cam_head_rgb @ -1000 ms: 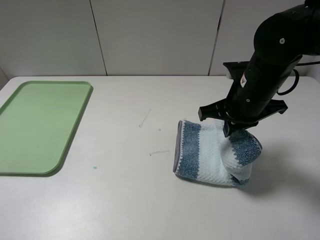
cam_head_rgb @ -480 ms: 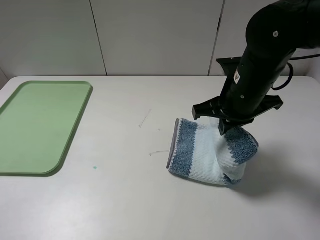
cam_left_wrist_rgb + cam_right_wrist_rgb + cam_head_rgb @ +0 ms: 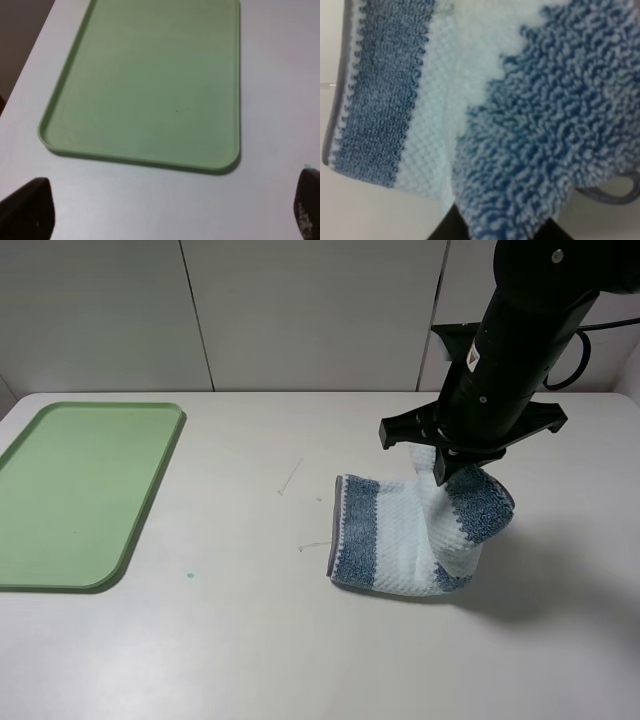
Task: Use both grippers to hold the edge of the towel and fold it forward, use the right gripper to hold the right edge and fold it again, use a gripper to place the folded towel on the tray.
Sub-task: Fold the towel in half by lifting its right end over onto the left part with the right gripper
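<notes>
The striped blue and white towel (image 3: 405, 535) lies folded on the white table right of centre. Its right part is lifted off the table, and its grey hem (image 3: 335, 530) runs along its left side. My right gripper (image 3: 445, 475) hangs above it, shut on the raised right part. In the right wrist view the terry cloth (image 3: 470, 100) fills the frame, pinched at the gripper (image 3: 497, 231). The light-green tray (image 3: 80, 490) lies empty at the far left. In the left wrist view the left gripper (image 3: 165, 215) is open over the table beside the tray (image 3: 150, 85), with one dark fingertip (image 3: 27, 207) showing in each lower corner.
White table (image 3: 250, 640) with pale wall panels behind. A few faint marks and a small teal speck (image 3: 188, 576) lie between tray and towel. The left arm does not show in the exterior high view.
The right arm has moved left and a little upward with the towel in its grip. The towel's flat part has slid left across the table.
</notes>
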`<action>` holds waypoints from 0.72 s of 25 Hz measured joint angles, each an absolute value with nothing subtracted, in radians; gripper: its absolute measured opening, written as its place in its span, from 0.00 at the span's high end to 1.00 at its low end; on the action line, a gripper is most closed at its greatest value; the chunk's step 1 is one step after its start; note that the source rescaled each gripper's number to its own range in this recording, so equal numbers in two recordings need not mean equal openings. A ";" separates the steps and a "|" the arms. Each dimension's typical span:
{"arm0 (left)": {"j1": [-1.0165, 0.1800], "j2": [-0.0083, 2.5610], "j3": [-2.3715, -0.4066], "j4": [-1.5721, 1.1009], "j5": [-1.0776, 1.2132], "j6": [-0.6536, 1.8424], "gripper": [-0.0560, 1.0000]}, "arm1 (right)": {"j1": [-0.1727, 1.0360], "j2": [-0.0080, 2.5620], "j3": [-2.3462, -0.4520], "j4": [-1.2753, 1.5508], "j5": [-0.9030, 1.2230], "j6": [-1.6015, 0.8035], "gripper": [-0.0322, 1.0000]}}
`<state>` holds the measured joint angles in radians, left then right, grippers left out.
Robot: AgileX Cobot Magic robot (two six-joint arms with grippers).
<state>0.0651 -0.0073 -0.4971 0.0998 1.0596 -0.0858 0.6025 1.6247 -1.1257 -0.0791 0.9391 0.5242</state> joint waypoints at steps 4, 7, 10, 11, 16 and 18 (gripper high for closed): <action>0.065 -0.007 -0.497 0.100 1.060 -0.086 0.05 | 0.602 1.625 -1.126 -0.076 0.938 0.524 0.90; 0.065 -0.007 -0.497 0.100 1.060 -0.086 0.05 | 0.602 1.625 -1.126 -0.073 0.938 0.524 0.90; 0.065 -0.007 -0.497 0.100 1.060 -0.086 0.05 | 0.602 1.625 -1.126 -0.067 0.937 0.524 0.90; 0.065 -0.007 -0.497 0.100 1.060 -0.086 0.05 | 0.602 1.625 -1.126 -0.067 0.936 0.524 0.90; 0.065 -0.007 -0.497 0.100 1.060 -0.086 0.05 | 0.602 1.625 -1.126 -0.064 0.936 0.524 0.90; 0.065 -0.007 -0.497 0.100 1.060 -0.086 0.05 | 0.602 1.625 -1.126 -0.065 0.936 0.524 0.90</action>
